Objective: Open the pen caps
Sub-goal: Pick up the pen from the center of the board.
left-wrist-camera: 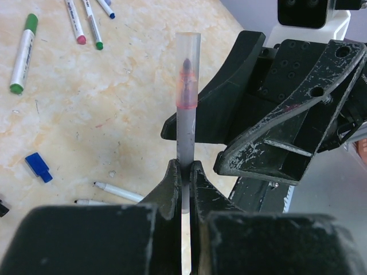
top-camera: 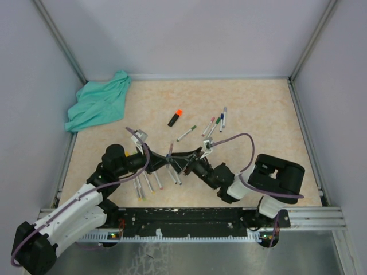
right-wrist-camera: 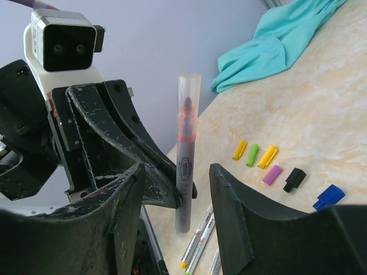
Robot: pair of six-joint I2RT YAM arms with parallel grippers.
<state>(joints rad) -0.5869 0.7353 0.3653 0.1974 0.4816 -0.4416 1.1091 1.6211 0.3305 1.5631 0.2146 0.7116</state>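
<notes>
Pen (left-wrist-camera: 186,132) upright in left pincer (left-wrist-camera: 182,177), right pincer (right-wrist-camera: 179,170) just beside; caps (right-wrist-camera: 252,154) on table (right-wrist-camera: 321,103) beyond.

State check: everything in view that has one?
left fingers: shut on held pen
right fingers: open, either side of the pen, not touching
held pen: upright
clear cap: on the held pen
loose caps: off their pens, lying flat
green pen: capped, lying flat
cloth: crumpled

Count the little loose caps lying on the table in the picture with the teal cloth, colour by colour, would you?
Yellow caps: 2
Green cap: 1
Purple cap: 1
Black cap: 1
Blue cap: 1
Total: 6
</notes>
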